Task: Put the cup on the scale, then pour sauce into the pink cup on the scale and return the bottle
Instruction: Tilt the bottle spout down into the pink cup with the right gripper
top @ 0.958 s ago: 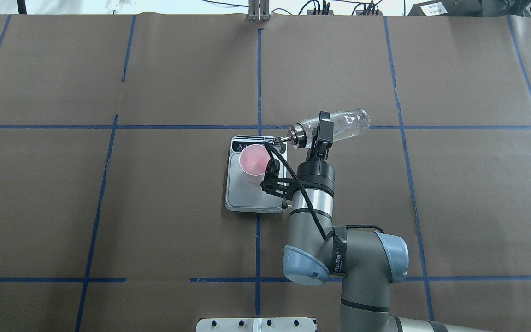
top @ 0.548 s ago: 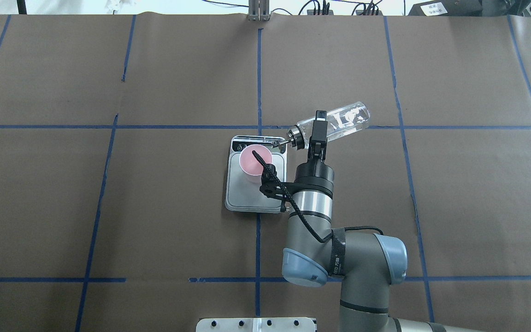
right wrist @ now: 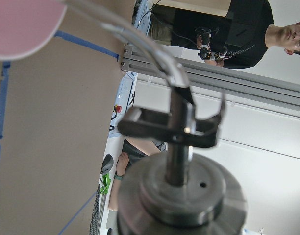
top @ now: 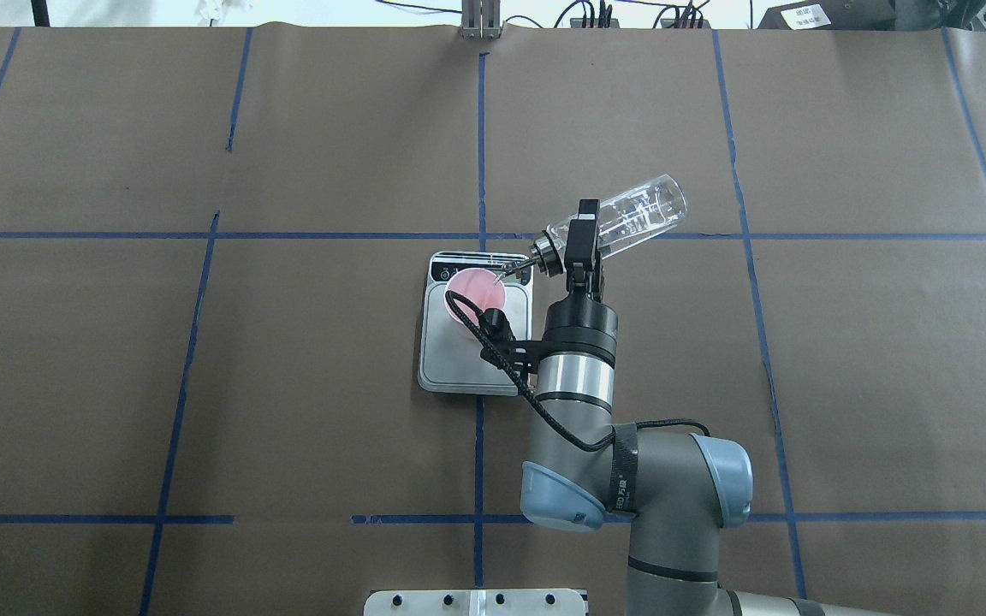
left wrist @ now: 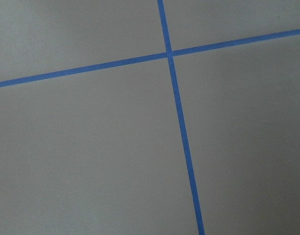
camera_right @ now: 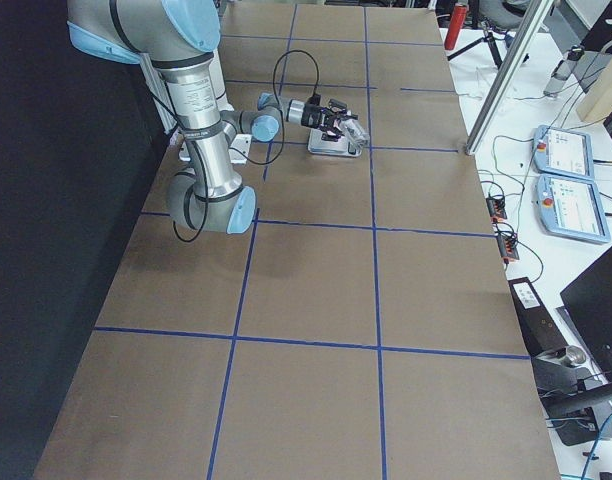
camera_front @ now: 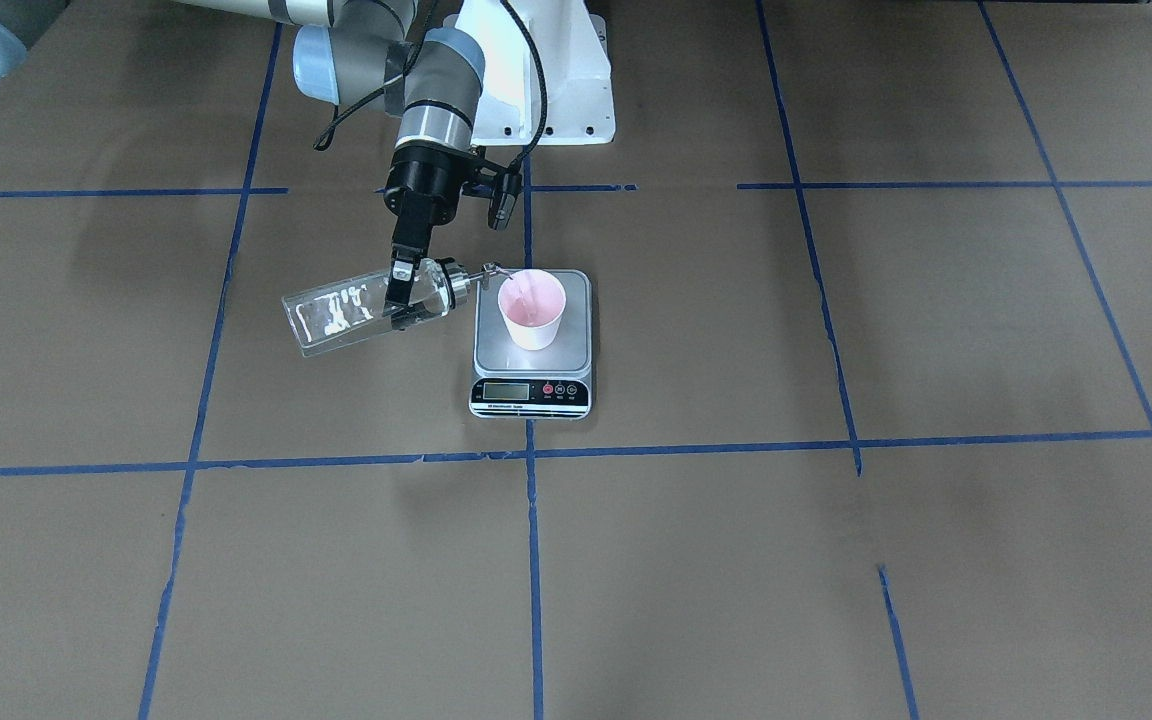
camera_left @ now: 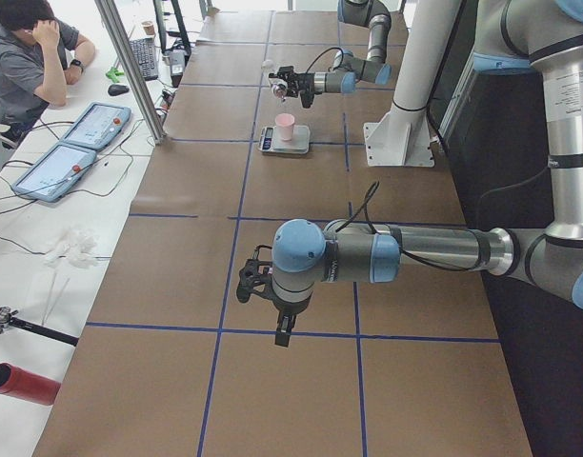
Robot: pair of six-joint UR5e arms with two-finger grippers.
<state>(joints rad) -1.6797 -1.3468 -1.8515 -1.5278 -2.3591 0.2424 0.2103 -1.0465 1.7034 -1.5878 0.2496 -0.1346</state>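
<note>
Front-facing view first: the right gripper [camera_front: 399, 297] has its fingers clamped on the bottle [camera_front: 341, 316], just behind the silver pourer cap [camera_front: 453, 284]. The bottle is tipped right over, with its spout [camera_front: 489, 270] at the rim of the cup [camera_front: 532, 310]. The cup stands upright on the scale [camera_front: 494, 352], toward the back of the platform.

Overhead: the right gripper [top: 583, 248] grips across the bottle [top: 640, 212], whose glass base points away from the cup [top: 474, 289], spout tip over the pink rim. The scale [top: 459, 370] sits on a blue tape line [top: 479, 128].

From the left end: the left gripper [camera_left: 283, 333] hangs over the table [camera_left: 177, 381], well apart from the scale [camera_left: 284, 146] and cup [camera_left: 285, 125]. Whether its fingers are open or closed, I cannot tell. A person [camera_left: 25, 67] sits alongside.

Right end: the right gripper [camera_right: 338, 118] is small and far off, above the scale [camera_right: 331, 150].

Left wrist: brown table [left wrist: 81, 156] and crossing tape, nothing else.

Right wrist: the pourer cap [right wrist: 182, 196] fills the view, and the spout [right wrist: 140, 41] curves up to the cup's pink rim [right wrist: 22, 24].
</note>
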